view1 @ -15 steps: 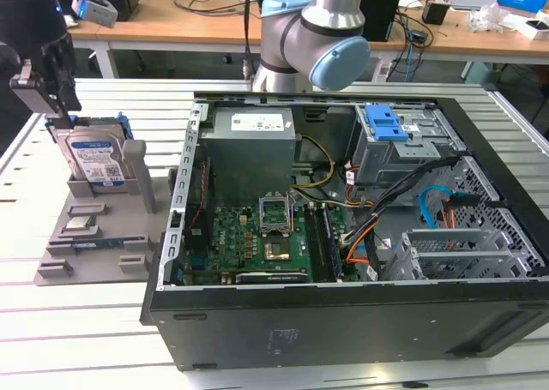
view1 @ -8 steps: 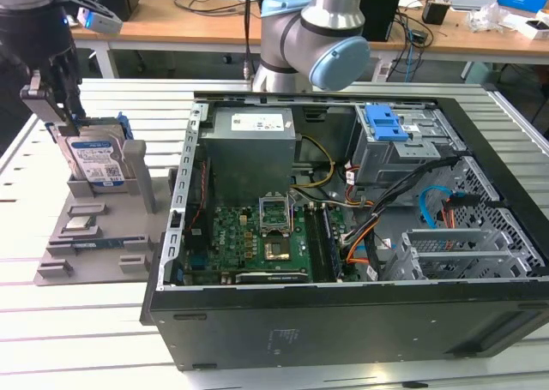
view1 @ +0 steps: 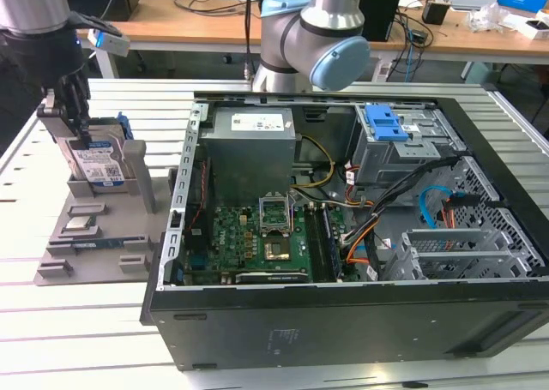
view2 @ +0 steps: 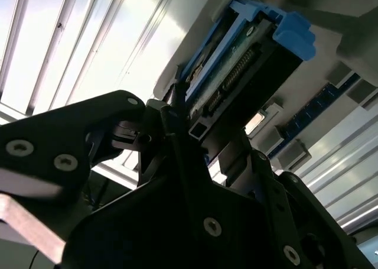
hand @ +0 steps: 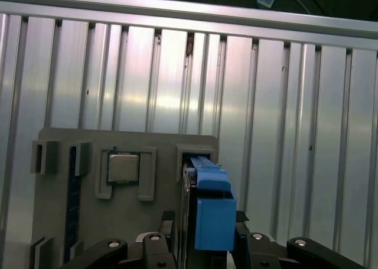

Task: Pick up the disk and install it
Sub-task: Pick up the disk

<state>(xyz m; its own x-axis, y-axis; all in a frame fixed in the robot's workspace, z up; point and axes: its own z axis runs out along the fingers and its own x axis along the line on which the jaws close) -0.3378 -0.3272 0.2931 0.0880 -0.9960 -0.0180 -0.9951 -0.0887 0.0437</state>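
Has the disk (view1: 101, 169) between the part-open fingers of the gripper (view1: 79, 133), taking it by the upper edge from straight above, with the blue carrier between the fingers in both wrist views. Stands on edge, long axis judged roughly upright, lower end seated in a slot of the grey holder (view1: 94, 227) just beside the open computer case (view1: 343, 321), off that case's side on the exterior view's left. Lies directly below the tool and in line with it, outside the case and not yet in it.
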